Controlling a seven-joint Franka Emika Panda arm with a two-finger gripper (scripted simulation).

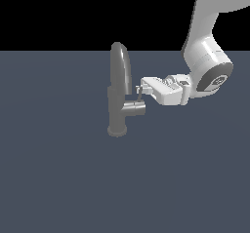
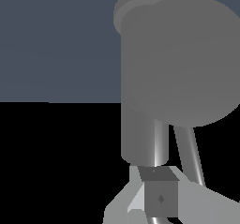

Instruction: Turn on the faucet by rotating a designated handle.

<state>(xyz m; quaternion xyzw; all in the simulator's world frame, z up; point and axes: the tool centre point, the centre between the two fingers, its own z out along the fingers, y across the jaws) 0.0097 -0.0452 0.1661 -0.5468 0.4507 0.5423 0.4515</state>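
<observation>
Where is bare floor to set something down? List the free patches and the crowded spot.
Free: the floor on the exterior view's left of the faucet, and the wide stretch in front of its base. Crowded: the exterior view's right of the faucet, where the pincer meets the handle.

A grey faucet fills the wrist view, its thin rod handle slanting beside the cylindrical body, where a pale gripper finger meets the metal.

The tool perhaps touches the handle; its fingers run off the wrist view.
</observation>
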